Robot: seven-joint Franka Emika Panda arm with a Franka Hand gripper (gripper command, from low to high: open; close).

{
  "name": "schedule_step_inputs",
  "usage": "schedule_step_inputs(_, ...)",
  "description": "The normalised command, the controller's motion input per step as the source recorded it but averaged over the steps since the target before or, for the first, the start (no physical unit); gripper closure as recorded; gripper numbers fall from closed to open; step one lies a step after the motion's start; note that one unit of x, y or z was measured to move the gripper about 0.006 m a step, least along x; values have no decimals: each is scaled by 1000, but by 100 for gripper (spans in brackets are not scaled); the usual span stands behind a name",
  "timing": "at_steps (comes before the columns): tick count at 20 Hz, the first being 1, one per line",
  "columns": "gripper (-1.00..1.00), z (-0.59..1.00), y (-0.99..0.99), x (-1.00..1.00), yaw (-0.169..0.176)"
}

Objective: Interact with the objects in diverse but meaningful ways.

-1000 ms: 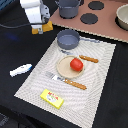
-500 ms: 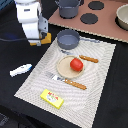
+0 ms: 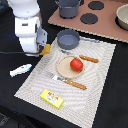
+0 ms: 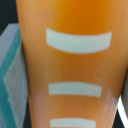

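Filling the wrist view lengthwise: orange bread loaf [image 4: 75,65].

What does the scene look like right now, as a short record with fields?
arm: at the mat's corner, on the exterior view's left
loaf: orange, fills the wrist view; its tip shows under the arm
fingers: closed on the loaf
plate: mid-mat, tomato on it
saucepan: on the mat beyond the plate
pot: on the hob board
packet: yellow, near mat edge
bottle: white, lying off the mat
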Motion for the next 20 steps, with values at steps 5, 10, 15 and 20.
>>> schedule_step_inputs(5,-100,-233,0,226,0)
schedule_step_inputs(10,-100,253,0,466,-28)
schedule_step_inputs(15,-100,934,-49,420,-34)
schedule_step_inputs(20,-100,613,-514,-15,8)
